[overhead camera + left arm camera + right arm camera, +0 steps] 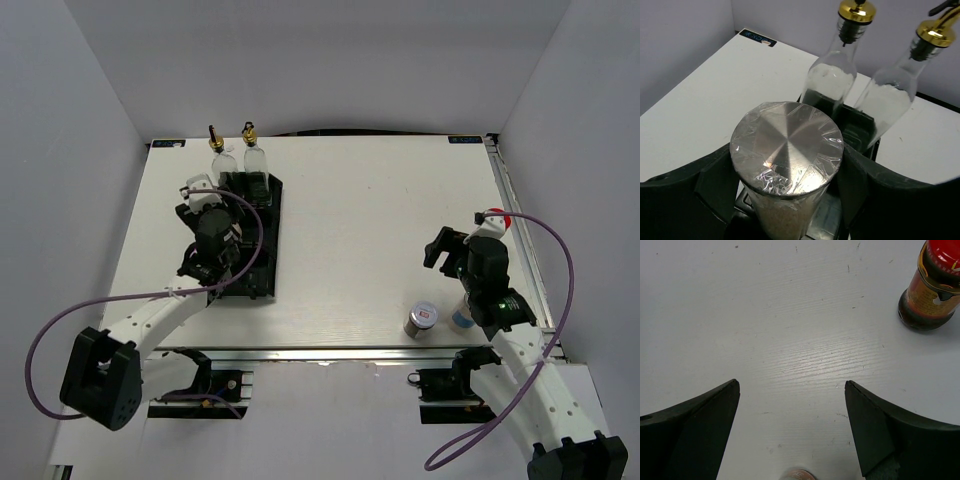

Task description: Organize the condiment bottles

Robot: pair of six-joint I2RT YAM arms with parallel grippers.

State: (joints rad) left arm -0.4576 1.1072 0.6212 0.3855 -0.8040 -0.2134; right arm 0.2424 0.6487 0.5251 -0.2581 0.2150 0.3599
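My left gripper [787,155] is shut on a beige shaker [786,142] with a foil-wrapped silver lid, its fingers pressing both sides, over the left side of the black tray [265,255]. Just beyond stand two clear glass bottles [832,80] [890,97] with gold pourers, in the tray's far end. On the right, my right gripper [791,383] hangs open over bare table. A red-capped dark jar [932,290] stands to its far right. A red-label shaker [422,320] and a blue-white shaker [462,318] stand near the front edge, the latter partly hidden by the right arm.
The black compartment tray lies lengthwise on the table's left half. White walls enclose the table on three sides. A purple cable loops off each arm. A shaker lid's rim [799,474] peeks in at the bottom of the right wrist view.
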